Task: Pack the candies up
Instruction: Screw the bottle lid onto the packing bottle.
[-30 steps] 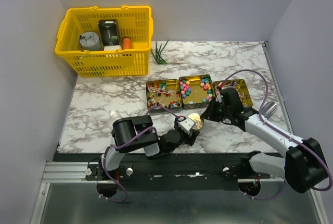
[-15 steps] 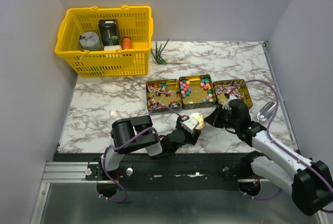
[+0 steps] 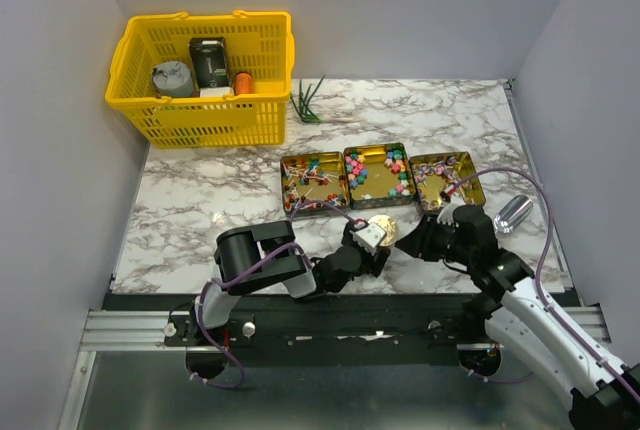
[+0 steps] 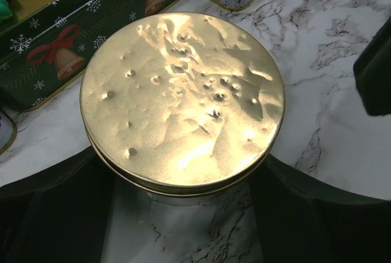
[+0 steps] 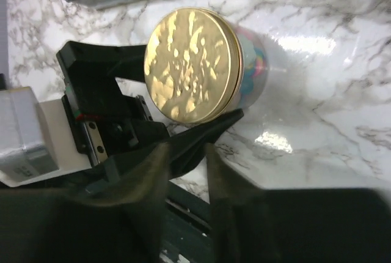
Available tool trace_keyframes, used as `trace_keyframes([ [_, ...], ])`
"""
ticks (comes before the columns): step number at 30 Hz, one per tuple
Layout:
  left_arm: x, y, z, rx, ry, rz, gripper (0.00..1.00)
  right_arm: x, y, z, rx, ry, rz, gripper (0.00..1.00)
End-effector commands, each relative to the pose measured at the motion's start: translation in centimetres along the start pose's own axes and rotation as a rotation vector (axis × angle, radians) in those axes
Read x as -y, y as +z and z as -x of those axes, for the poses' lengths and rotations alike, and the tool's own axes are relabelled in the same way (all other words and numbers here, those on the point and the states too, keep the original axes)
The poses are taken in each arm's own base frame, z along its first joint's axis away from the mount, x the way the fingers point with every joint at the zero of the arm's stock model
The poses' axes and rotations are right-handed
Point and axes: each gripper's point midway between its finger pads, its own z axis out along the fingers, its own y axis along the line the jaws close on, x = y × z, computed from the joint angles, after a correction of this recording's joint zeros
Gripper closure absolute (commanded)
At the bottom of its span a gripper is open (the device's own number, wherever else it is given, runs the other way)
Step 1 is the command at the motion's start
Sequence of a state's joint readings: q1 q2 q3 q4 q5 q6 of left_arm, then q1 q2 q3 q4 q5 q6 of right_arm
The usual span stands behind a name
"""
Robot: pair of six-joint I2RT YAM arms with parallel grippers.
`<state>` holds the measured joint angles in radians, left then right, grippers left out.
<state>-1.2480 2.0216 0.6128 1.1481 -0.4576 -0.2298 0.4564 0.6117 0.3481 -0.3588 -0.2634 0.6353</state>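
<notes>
- Marble table [image 3: 200,190]: three square tins [image 3: 375,175] across its far centre.
- Lidded jar [image 5: 201,61], upright, clasped wide by left gripper [image 3: 368,238].
- Right gripper [image 5: 183,153], narrow and empty, hovers just right of jar.
- Candies [image 3: 385,172]: partly fill the tins, with some inside jar.

On the marble table [image 3: 200,200], a yellow basket [image 3: 210,122] sits far left, with a green sprig [image 3: 308,102] just right of it. Three square tins [image 4: 67,55] line the middle; nearer, a round gold lid [image 4: 183,98] caps a clear jar [image 5: 253,61].
</notes>
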Motion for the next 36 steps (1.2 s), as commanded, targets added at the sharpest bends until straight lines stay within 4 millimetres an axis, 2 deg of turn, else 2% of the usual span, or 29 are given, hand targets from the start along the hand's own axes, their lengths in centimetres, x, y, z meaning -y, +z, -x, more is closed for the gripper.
trace_keyframes([
  [1, -1.1, -2.4, -7.3, -0.221, 0.131, -0.020, 0.20, 0.1, -1.4, 3.2, 0.095, 0.007, -0.103, 0.51],
  [3, -0.9, -2.5, -7.2, -0.215, 0.129, -0.029, 0.20, 0.4, -1.0, 3.8, 0.098, 0.010, -0.137, 0.48],
  [7, -0.3, -2.7, -7.3, -0.215, 0.129, -0.053, 0.20, 0.4, 0.5, 5.0, 0.064, -0.027, -0.166, 0.47],
  [12, 0.1, -2.9, -7.5, -0.222, 0.144, -0.066, 0.20, 0.9, 2.8, 5.1, 0.002, -0.055, -0.191, 0.50],
  [14, 0.1, -3.0, -7.6, -0.224, 0.145, -0.069, 0.20, 0.9, 3.4, 5.1, -0.010, -0.063, -0.183, 0.56],
  [15, 0.2, -3.0, -7.6, -0.225, 0.145, -0.070, 0.20, 1.2, 3.9, 4.6, -0.034, -0.058, -0.187, 0.63],
  [16, 0.1, -3.0, -7.6, -0.227, 0.148, -0.070, 0.20, 1.0, 4.1, 4.7, -0.033, -0.059, -0.175, 0.67],
  [21, 0.0, -2.9, -7.6, -0.226, 0.143, -0.058, 0.20, 1.5, 4.6, 2.7, -0.089, -0.032, -0.157, 0.83],
  [26, -0.2, -2.7, -8.1, -0.241, 0.144, -0.037, 0.20, 2.4, 3.8, -0.1, -0.130, -0.016, -0.135, 0.89],
  [30, -0.7, -2.3, -8.1, -0.248, 0.125, -0.014, 0.20, 2.6, 3.3, -2.5, -0.178, 0.012, -0.097, 0.99],
  [36, -1.6, -1.6, -8.0, -0.258, 0.083, 0.021, 0.20, 2.2, 2.8, -5.2, -0.226, 0.069, -0.021, 0.99],
])
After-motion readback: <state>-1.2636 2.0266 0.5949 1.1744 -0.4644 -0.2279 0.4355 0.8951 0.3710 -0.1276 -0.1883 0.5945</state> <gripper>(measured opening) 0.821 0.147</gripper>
